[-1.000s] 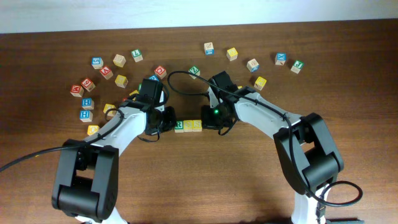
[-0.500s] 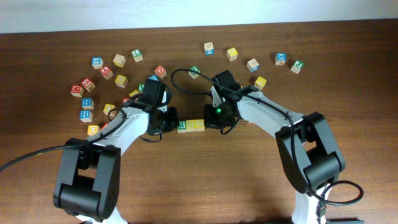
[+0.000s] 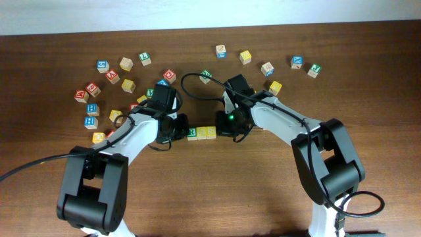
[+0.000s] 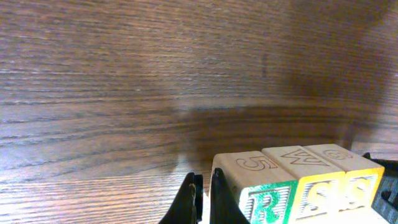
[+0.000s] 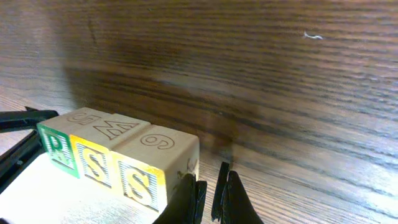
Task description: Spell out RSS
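Note:
The green R cube (image 3: 192,133) and two yellow S cubes (image 3: 202,133) (image 3: 211,132) stand touching in a row at the table's middle, reading R S S. My left gripper (image 3: 179,128) is shut and empty, its finger against the R cube's left side (image 4: 267,202). My right gripper (image 3: 223,126) is shut and empty, pressed against the outer side of the last S cube (image 5: 140,180). In the left wrist view my jaws (image 4: 202,199) sit just left of the row. In the right wrist view my jaws (image 5: 208,196) sit just right of it.
Several other letter cubes lie scattered across the back of the table: a red one (image 3: 112,76) and a blue one (image 3: 91,122) at left, a yellow one (image 3: 245,56) and a blue one (image 3: 297,62) at right. A black cable (image 3: 191,79) loops above the row.
The row of three cubes and my left gripper have shifted slightly to the right, and the right gripper has moved with them; the cubes stay pressed together.

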Action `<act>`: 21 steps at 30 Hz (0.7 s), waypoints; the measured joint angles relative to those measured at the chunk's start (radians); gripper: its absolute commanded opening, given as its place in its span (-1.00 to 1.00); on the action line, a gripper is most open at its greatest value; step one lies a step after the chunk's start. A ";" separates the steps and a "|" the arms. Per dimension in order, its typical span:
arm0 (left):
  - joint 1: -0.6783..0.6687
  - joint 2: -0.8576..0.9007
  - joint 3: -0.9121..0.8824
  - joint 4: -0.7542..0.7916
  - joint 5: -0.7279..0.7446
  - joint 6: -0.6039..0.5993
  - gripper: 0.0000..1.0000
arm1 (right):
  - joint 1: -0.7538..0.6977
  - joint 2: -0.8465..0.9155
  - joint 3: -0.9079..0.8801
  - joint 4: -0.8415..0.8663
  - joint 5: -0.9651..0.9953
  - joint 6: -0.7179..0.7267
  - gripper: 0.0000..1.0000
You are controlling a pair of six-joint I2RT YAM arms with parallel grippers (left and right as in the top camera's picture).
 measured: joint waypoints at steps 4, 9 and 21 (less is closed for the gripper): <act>-0.003 0.000 0.000 0.000 -0.023 0.000 -1.00 | 0.000 0.000 0.000 0.000 0.006 0.000 -0.91; -0.003 -0.002 0.000 -0.003 -0.053 0.000 -1.00 | 0.000 0.000 0.001 -0.023 0.013 -0.005 -0.92; 0.047 -0.401 0.000 -0.250 -0.153 0.007 0.78 | -0.066 -0.243 0.093 -0.401 0.127 -0.056 -0.92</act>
